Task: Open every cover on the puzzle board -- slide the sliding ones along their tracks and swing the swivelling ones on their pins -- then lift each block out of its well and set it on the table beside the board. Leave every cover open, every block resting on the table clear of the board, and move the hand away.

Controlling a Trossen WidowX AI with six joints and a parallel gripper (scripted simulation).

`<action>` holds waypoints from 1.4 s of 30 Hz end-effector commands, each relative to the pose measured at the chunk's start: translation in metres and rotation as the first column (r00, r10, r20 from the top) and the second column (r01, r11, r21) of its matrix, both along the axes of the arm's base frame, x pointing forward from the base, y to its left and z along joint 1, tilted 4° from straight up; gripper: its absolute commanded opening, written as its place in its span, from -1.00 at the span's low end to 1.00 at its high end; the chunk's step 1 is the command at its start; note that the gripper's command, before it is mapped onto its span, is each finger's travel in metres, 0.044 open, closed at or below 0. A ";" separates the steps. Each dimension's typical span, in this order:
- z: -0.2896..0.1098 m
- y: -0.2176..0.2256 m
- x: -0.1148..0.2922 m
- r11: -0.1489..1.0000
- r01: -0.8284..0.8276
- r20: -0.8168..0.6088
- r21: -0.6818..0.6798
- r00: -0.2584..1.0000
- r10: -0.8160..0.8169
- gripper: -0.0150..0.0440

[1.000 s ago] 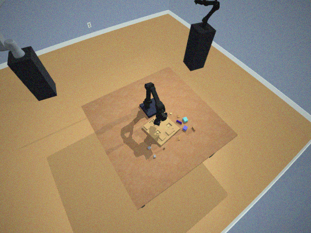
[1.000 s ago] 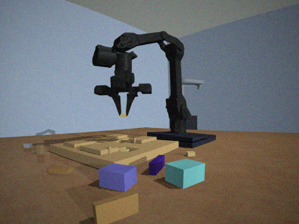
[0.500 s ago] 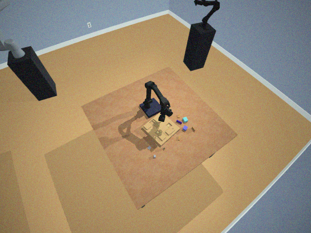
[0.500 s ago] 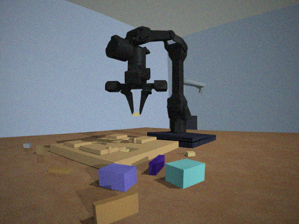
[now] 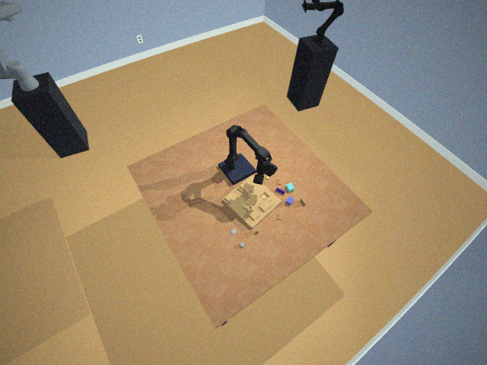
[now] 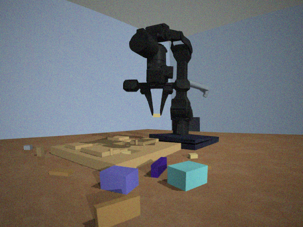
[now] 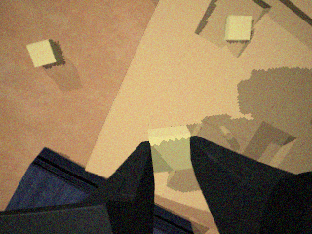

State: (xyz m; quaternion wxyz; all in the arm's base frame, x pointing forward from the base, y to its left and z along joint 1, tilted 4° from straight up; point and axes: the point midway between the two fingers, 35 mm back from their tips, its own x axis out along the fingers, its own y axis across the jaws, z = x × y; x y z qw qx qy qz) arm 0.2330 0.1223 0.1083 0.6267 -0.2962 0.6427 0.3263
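Observation:
My gripper (image 5: 258,180) (image 6: 156,113) (image 7: 169,146) is shut on a small pale yellow block (image 6: 156,115) (image 7: 168,135). It holds the block high in the air over the edge of the tan puzzle board (image 5: 253,223) (image 6: 117,162) (image 7: 171,83) nearest the arm's base. In the wrist view another pale block (image 7: 238,27) sits in an uncovered well of the board. A further pale block (image 7: 41,53) lies on the table beside the board. The covers on the board are too small to tell apart.
A cyan block (image 5: 290,187) (image 6: 187,175), a violet block (image 5: 289,201) (image 6: 119,178), a dark purple block (image 5: 280,191) (image 6: 158,166) and a tan block (image 6: 117,211) lie on the table right of the board. Small grey blocks (image 5: 233,231) (image 6: 28,147) lie on its other side. The arm's dark base (image 5: 237,169) (image 6: 188,140) stands behind the board.

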 end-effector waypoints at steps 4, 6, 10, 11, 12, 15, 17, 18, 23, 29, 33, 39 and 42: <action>0.000 0.019 -0.019 1.000 0.003 -0.009 0.003 1.000 -0.003 -0.22; 0.001 0.024 -0.024 1.000 0.003 -0.009 0.004 1.000 -0.003 -0.22; 0.002 0.035 -0.036 1.000 0.003 -0.011 0.005 1.000 -0.003 -0.22; 0.002 0.038 -0.039 1.000 0.003 -0.011 0.006 1.000 -0.003 -0.22; 0.002 0.040 -0.042 1.000 0.003 -0.012 0.006 1.000 -0.003 -0.22; 0.003 0.048 -0.051 1.000 0.003 -0.013 0.007 1.000 -0.003 -0.22; 0.003 0.052 -0.057 1.000 0.003 -0.014 0.008 1.000 -0.003 -0.22; 0.003 0.054 -0.061 1.000 0.003 -0.015 0.008 1.000 -0.003 -0.22; 0.004 0.065 -0.077 1.000 0.003 -0.018 0.009 1.000 -0.003 -0.22; 0.005 0.075 -0.097 1.000 0.003 -0.022 0.010 1.000 -0.003 -0.22; 0.005 0.077 -0.102 1.000 0.003 -0.023 0.010 1.000 -0.003 -0.22; -0.004 0.079 -0.101 1.000 0.003 -0.023 0.010 1.000 -0.003 -0.22; -0.009 0.080 -0.101 1.000 0.003 -0.023 0.011 1.000 -0.003 -0.22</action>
